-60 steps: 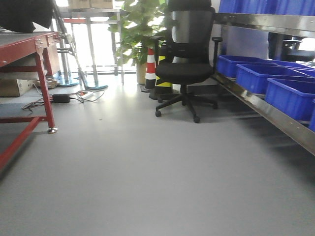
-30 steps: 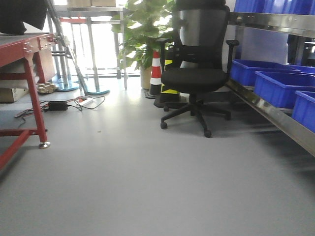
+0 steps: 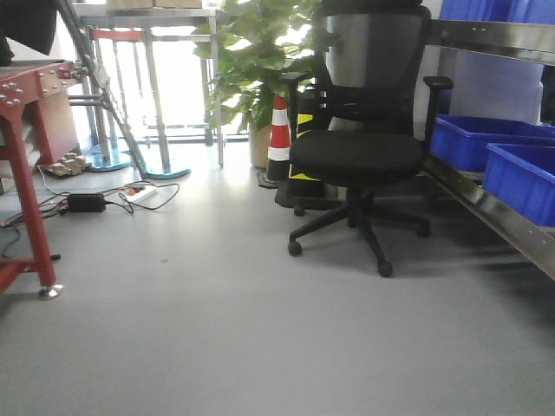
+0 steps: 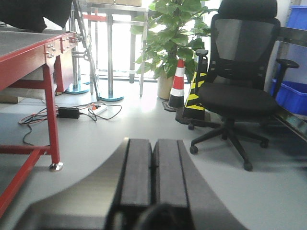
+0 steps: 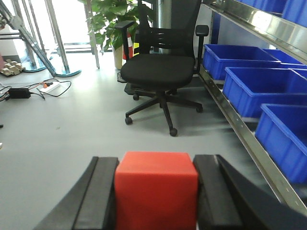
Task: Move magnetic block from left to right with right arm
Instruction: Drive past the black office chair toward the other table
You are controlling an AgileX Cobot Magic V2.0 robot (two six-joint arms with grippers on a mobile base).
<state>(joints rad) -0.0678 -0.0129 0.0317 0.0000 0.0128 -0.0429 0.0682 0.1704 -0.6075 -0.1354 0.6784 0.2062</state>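
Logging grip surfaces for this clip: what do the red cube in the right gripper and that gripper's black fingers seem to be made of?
The small red cube looks like plastic, matte: even colour, no glare, crisp edges; painted wood or metal cannot be excluded. The black fingers of the right gripper look like hard plastic or rubber-faced, dull: flat faces, no shine.

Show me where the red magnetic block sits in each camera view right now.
Front view: not in it.
Left wrist view: not in it; the left gripper is shut, empty.
Right wrist view: magnetic block bottom centre, clamped in the right gripper.
Shared landmark: black office chair, in all three.
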